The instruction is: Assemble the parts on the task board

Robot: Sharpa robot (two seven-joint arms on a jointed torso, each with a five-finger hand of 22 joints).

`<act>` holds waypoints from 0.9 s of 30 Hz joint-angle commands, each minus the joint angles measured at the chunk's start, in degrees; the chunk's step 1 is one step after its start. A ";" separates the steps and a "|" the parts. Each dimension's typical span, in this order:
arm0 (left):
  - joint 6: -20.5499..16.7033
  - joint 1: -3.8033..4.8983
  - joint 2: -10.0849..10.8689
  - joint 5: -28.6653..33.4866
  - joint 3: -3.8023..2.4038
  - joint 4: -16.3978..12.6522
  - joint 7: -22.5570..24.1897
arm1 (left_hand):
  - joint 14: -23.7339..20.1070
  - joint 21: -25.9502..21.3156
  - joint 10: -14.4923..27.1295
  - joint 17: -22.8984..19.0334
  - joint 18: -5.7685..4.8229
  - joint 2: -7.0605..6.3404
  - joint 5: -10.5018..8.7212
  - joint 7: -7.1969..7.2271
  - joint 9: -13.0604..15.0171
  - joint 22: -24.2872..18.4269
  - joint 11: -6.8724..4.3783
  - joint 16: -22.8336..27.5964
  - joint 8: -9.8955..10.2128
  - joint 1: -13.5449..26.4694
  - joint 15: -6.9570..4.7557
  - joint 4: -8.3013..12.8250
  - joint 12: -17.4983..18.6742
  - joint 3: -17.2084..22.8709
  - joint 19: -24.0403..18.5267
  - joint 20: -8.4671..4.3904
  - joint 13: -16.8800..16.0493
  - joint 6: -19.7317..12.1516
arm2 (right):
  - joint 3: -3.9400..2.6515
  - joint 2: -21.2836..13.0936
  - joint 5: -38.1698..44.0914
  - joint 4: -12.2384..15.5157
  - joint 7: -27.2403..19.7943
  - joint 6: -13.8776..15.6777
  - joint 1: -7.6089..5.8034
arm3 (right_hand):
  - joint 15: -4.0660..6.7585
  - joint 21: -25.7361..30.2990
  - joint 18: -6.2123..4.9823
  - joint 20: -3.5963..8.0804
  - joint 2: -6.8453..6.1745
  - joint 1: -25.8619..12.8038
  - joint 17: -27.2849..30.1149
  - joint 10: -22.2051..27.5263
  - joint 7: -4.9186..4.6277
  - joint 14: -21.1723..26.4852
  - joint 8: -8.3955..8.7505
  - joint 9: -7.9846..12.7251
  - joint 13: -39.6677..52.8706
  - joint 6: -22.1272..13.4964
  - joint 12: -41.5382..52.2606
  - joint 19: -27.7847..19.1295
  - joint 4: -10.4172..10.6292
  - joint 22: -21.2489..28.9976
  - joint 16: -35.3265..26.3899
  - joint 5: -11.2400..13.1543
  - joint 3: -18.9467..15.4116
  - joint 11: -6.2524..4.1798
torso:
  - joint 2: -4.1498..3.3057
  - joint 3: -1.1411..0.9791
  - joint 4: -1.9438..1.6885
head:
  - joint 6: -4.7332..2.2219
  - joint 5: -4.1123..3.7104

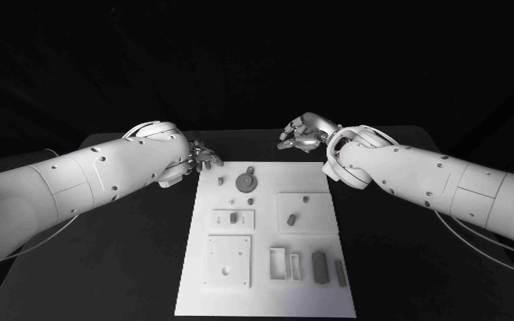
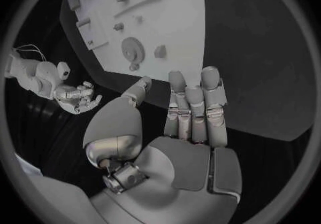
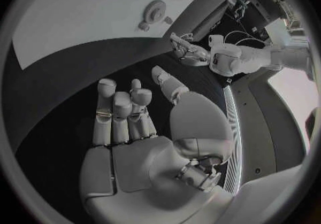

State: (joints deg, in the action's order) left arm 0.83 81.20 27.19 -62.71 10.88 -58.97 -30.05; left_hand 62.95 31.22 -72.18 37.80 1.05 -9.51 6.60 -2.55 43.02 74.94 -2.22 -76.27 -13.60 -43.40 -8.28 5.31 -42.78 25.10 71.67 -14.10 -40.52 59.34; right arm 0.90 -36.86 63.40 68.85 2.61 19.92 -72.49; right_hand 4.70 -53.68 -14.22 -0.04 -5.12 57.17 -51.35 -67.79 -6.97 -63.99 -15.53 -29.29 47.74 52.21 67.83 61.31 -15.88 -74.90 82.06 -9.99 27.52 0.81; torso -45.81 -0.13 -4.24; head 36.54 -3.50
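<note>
The white task board (image 1: 268, 243) lies in the middle of the black table. On it are grey parts: a round disc (image 1: 246, 181) near the far end, small blocks (image 1: 234, 218) (image 1: 290, 220) in square plates, and long bars (image 1: 319, 267) near the front. My left hand (image 1: 198, 161) hovers by the board's far left corner, fingers stretched out, holding nothing. My right hand (image 1: 305, 134) hangs just beyond the board's far edge, also empty. In the left wrist view my left hand (image 2: 190, 112) faces the board (image 2: 167, 15) and disc (image 2: 132, 50). In the right wrist view my right hand (image 3: 127, 117) is bare-palmed.
A square plate with a hole (image 1: 228, 260) and a slotted frame (image 1: 284, 261) sit at the board's near end. Black table (image 1: 118, 261) runs along both sides of the board. The right hand (image 2: 77, 97) appears in the left wrist view, the left hand (image 3: 186, 53) in the right wrist view.
</note>
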 commanded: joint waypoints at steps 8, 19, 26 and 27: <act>1.53 -0.11 -1.09 -2.77 0.60 0.72 1.11 | -0.16 -0.45 0.75 0.13 2.27 -0.47 -1.61 -2.05 -0.79 1.05 0.31 -0.61 1.04 1.64 0.24 -0.79 -0.58 -1.40 -0.16 0.48 -0.16 -2.81 | -0.02 0.20 0.37 0.13 -0.32 -0.66 0.03 | 0.37 0.33 -0.78 -0.01 -0.11 -0.73 0.09 0.41 -0.45 -0.01 0.32 -0.10 -0.09 -0.01 -0.17 -0.10 0.15 -0.01 -0.22 -0.25 -0.24 0.09 | -0.33 -0.04 0.14 | -0.10 -0.09; 3.51 -0.60 -1.79 -1.97 0.98 1.56 1.51 | -0.40 -0.55 0.96 0.19 2.52 -0.53 -3.42 -2.08 -1.22 1.08 0.34 -0.77 1.21 2.32 0.27 -2.01 -0.74 -1.73 -0.31 0.56 -0.22 -2.87 | -0.02 0.34 0.38 0.00 -0.32 -0.71 0.03 | 0.37 0.33 -0.78 -0.02 -0.11 -0.80 0.10 0.41 -0.46 -0.02 0.34 -0.11 -0.09 -0.04 -0.16 -0.10 0.19 -0.01 -0.22 -0.26 -0.25 0.10 | -0.29 -0.04 0.22 | 0.03 -0.08; 4.52 -0.83 -1.92 -1.66 1.22 1.47 1.82 | -0.45 -0.49 1.00 0.22 2.58 0.10 -3.37 -2.04 -1.33 1.15 0.31 -0.87 1.15 1.88 0.25 -2.14 -0.84 -1.66 -0.32 0.58 -0.25 -2.69 | -0.02 0.40 0.38 -0.07 -0.34 -0.76 0.04 | 0.36 0.33 -0.78 -0.01 -0.10 -0.82 0.10 0.42 -0.46 -0.02 0.36 -0.12 -0.09 -0.05 -0.16 -0.09 0.21 0.00 -0.22 -0.28 -0.24 0.10 | -0.30 -0.08 0.22 | 0.04 -0.14; 4.64 -0.86 -1.92 -1.56 1.24 1.50 1.86 | -0.46 -0.46 1.00 0.24 2.59 0.30 -3.32 -2.03 -1.36 1.17 0.30 -0.90 1.12 1.71 0.24 -2.12 -0.86 -1.66 -0.32 0.59 -0.26 -2.62 | -0.02 0.41 0.38 -0.08 -0.34 -0.76 0.04 | 0.36 0.33 -0.78 -0.01 -0.10 -0.83 0.10 0.42 -0.46 -0.02 0.36 -0.12 -0.09 -0.05 -0.16 -0.09 0.21 0.00 -0.22 -0.29 -0.24 0.10 | -0.30 -0.10 0.22 | 0.06 -0.15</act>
State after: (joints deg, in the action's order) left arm 3.74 80.37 25.46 -64.65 12.13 -57.38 -29.15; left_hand 62.72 31.03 -71.44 37.99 1.07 -9.81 3.50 -2.75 41.70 74.92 -1.94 -76.81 -12.60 -41.76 -8.06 3.56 -43.31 23.36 71.37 -13.80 -40.72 58.52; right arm 0.90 -36.55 63.40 68.78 2.63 19.87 -72.48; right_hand 4.69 -53.68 -14.22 -0.04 -5.35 56.94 -51.30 -67.82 -6.97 -63.98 -15.53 -29.33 47.74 52.21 67.83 61.30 -15.88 -74.90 82.06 -9.99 27.52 0.78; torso -46.12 -0.20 -4.02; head 36.57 -3.62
